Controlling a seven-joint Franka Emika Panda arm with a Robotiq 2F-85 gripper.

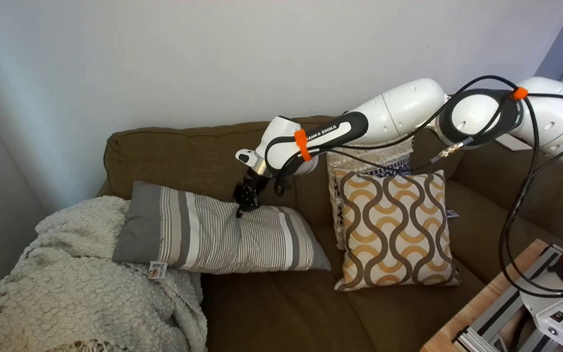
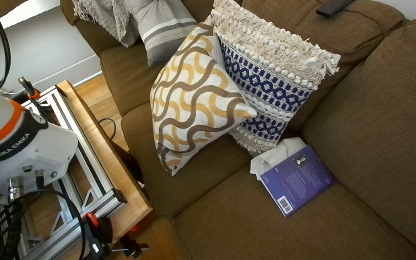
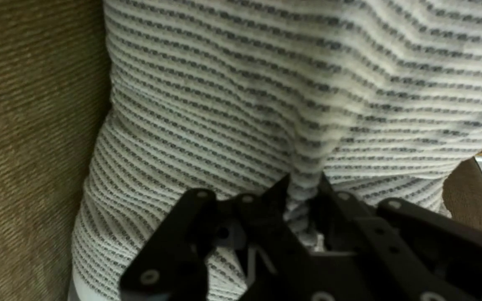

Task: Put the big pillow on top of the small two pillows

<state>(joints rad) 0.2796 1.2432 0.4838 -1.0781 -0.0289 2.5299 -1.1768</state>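
The big pillow [image 1: 213,239], grey with cream and white stripes, lies on the sofa's far end in both exterior views [image 2: 170,30]. Its striped cloth [image 3: 207,108] fills most of the wrist view. My gripper [image 1: 245,208] is at the middle of its upper edge. In the wrist view the fingers [image 3: 304,188] are shut on a bunched fold of its cloth. A small wavy-patterned pillow [image 1: 396,230] leans in both exterior views [image 2: 197,101]. Behind it leans a small cream fringed pillow with a blue pattern [image 2: 269,83], mostly hidden in an exterior view [image 1: 394,155].
A cream blanket [image 1: 91,293] covers the sofa's far end, partly under the big pillow. A purple book [image 2: 298,180] and white cloth lie near the fringed pillow. A remote [image 2: 334,7] rests on the backrest. The arm's wooden stand [image 2: 132,202] faces the brown sofa [image 1: 271,313].
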